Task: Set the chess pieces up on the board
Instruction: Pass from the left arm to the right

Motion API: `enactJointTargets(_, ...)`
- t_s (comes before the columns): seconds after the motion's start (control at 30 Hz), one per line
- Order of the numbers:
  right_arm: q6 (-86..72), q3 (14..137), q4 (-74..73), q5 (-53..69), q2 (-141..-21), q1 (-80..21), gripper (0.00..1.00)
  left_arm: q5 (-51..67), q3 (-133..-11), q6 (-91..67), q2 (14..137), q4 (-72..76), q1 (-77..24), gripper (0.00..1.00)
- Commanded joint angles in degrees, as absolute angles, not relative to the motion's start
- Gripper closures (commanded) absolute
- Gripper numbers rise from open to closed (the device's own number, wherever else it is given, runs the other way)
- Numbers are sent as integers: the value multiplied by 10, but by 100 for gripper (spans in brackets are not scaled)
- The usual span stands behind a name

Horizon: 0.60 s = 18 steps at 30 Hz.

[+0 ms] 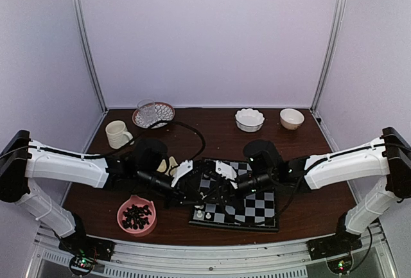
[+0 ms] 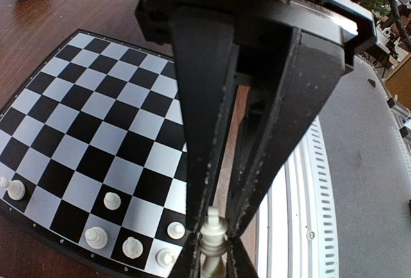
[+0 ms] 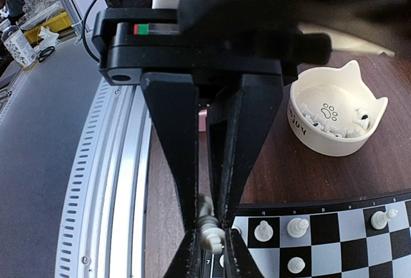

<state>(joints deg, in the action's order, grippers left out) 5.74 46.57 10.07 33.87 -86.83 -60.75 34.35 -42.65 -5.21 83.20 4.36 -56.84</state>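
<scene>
The board [image 1: 257, 207] of black and pale checks lies at the front middle of the table. My left gripper [image 2: 215, 230] is shut on a white chess piece [image 2: 215, 234] held just off the board's corner [image 2: 96, 117]. My right gripper [image 3: 209, 226] is shut on a white piece [image 3: 210, 232] too. The two grippers meet tip to tip over the board's near-left part [image 1: 209, 188], and it looks like the same piece. Several white pieces [image 2: 112, 201] stand along the board's edge rows [image 3: 297, 227].
A cat-eared white bowl [image 3: 334, 121] holds white pieces beside the board. A pink bowl [image 1: 136, 215] of dark pieces sits front left. A mug [image 1: 117, 134], a glass on a plate [image 1: 153, 114] and two white bowls [image 1: 249, 119] stand at the back. A metal rail [image 2: 308, 182] runs along the front edge.
</scene>
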Motion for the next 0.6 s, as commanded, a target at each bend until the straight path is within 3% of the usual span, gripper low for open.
enactJointTargets(0.0,57,473,105,334,-865,-611,88,349,-443,-41,836,54,-573,88)
enactJointTargets(0.13,57,464,115,323,-855,-611,92,347,-441,-45,834,59,-574,78)
enactJointTargets(0.3,55,454,126,311,-843,-611,92,342,-430,-47,824,72,-574,58)
enactJointTargets(0.57,53,444,135,302,-830,-611,93,326,-428,-47,825,71,-574,56)
